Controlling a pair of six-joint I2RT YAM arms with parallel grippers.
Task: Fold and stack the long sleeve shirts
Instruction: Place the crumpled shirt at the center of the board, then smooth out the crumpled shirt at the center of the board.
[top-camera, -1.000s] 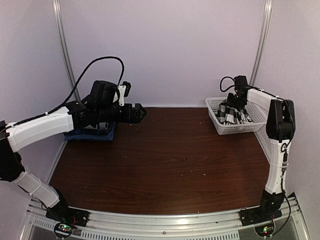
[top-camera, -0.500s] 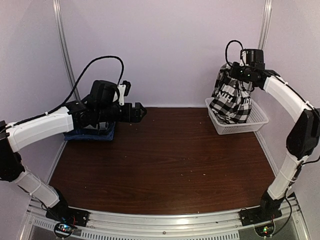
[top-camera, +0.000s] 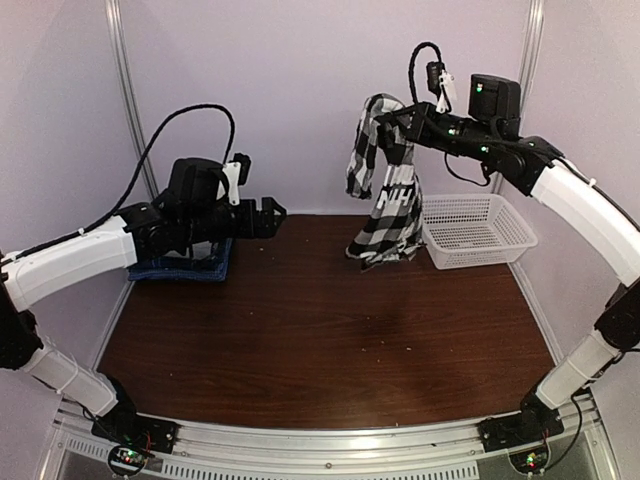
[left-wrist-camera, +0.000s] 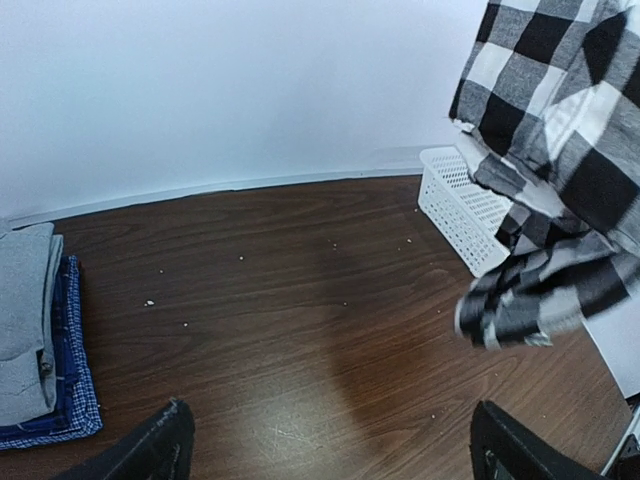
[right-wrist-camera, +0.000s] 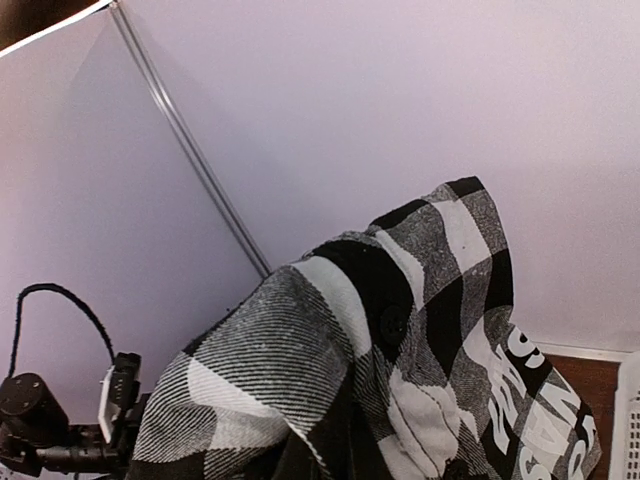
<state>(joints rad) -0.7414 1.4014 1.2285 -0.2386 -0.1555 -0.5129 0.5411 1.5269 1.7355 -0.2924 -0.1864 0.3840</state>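
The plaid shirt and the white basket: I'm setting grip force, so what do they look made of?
Plaid shirt: soft woven cloth, matte; it drapes and creases hanging from the right hand. Basket: likely rigid plastic, slightly glossy white; open mesh walls hold their shape.

We looked down on a dark wood-grain tabletop (top-camera: 330, 340), pale specks scattered across it and a soft sheen mid-surface. Plain pale walls (top-camera: 320, 90) closed in three sides, slim metal poles (top-camera: 122, 50) stood in the back corners, and an aluminium rail (top-camera: 330, 438) ran along the near edge.
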